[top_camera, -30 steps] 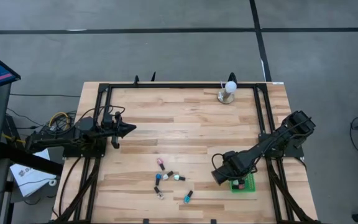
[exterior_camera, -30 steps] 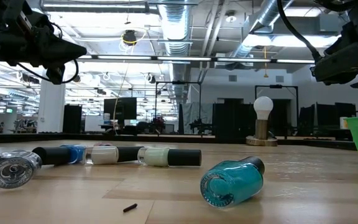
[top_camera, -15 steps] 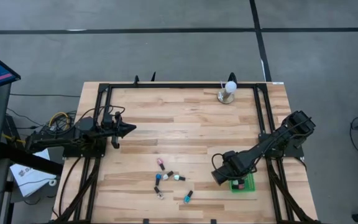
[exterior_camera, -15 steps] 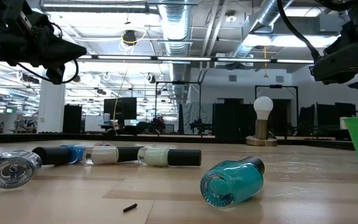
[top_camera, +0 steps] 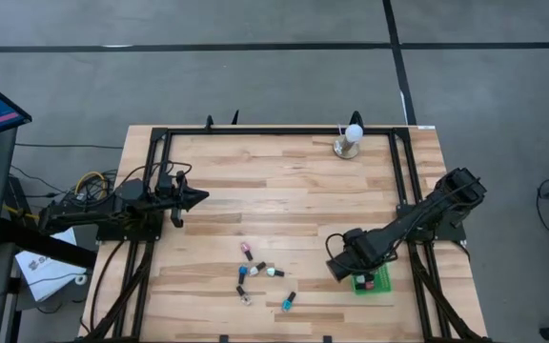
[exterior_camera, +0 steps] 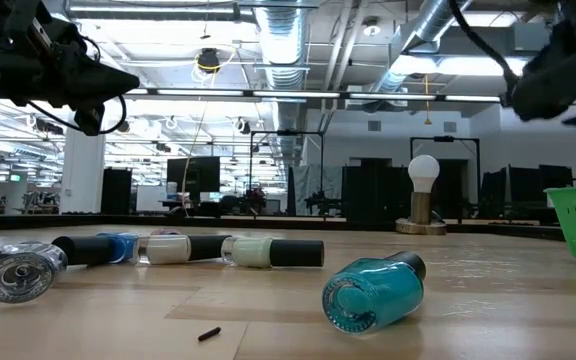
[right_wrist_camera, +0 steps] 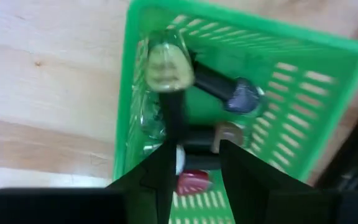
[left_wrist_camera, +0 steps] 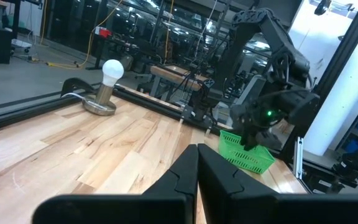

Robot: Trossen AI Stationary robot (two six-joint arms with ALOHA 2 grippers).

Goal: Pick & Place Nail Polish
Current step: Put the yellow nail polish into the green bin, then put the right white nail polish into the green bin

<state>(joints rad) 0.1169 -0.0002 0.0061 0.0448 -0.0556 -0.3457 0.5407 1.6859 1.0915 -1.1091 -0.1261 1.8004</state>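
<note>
Green basket (right_wrist_camera: 328,68) at table's right side holds several nail polish bottles (right_wrist_camera: 185,74), lying jumbled (pale, red, dark-capped). Right gripper (right_wrist_camera: 194,165) hangs directly over basket, fingers parted w/ nothing between them, bottles just below. Six more loose bottles (top_camera: 260,272) lie on wood table (top_camera: 284,181) near front-centre, well apart from basket; teal one (exterior_camera: 373,290) nearest low cam. White bulb on metal base (top_camera: 349,141) at far edge. Left gripper (top_camera: 198,198) waits at left, fingers pressed together, empty.

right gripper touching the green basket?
Cannot tell. The right wrist view shows the right gripper open directly over the green basket, looking down into it, but no view plainly shows either a contact or a gap.
</note>
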